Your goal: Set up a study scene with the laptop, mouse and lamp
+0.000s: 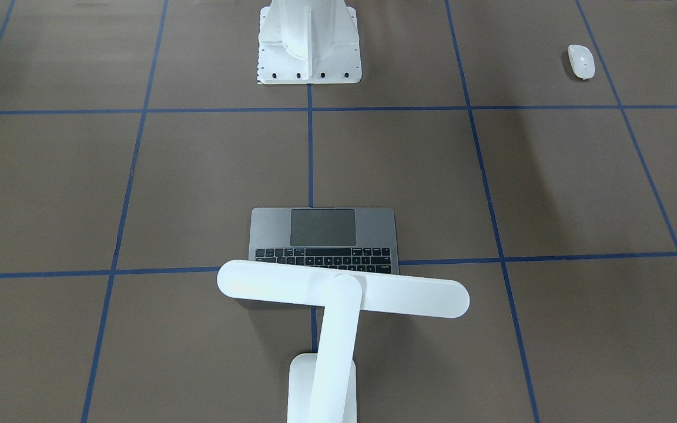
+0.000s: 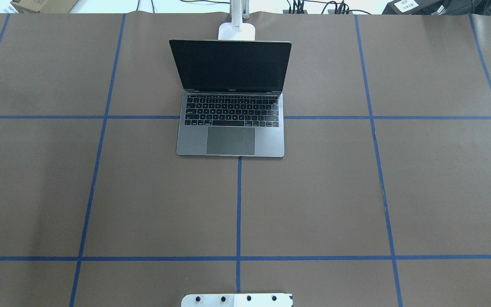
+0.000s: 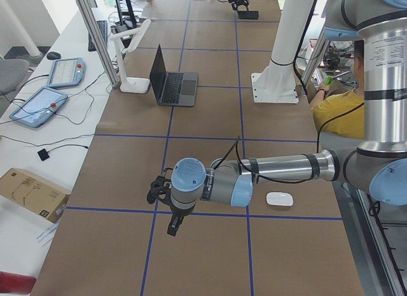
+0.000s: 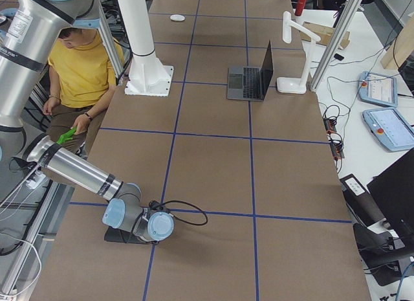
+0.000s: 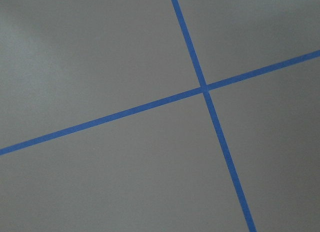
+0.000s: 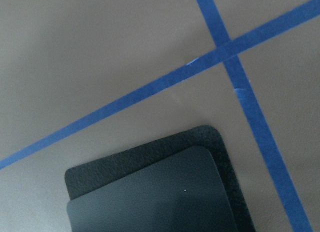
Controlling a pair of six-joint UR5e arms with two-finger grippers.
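Left claw (image 3: 170, 223) hangs low, forearm level; right arm (image 4: 74, 171) slants down; grips unreadable.

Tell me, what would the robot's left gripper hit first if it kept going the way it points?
Probably just the table: the left gripper seems to point down at bare brown paper near a blue tape crossing. Nothing else shows in its line.

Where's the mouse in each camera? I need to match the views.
Exterior front-facing: mouse at top right.
Overhead exterior: not in it.
Exterior left: mouse lower centre-right.
Exterior right: mouse at top, far end.
Left wrist, right wrist: not in it.
Shared landmark: white pedestal, visible in all four exterior views.
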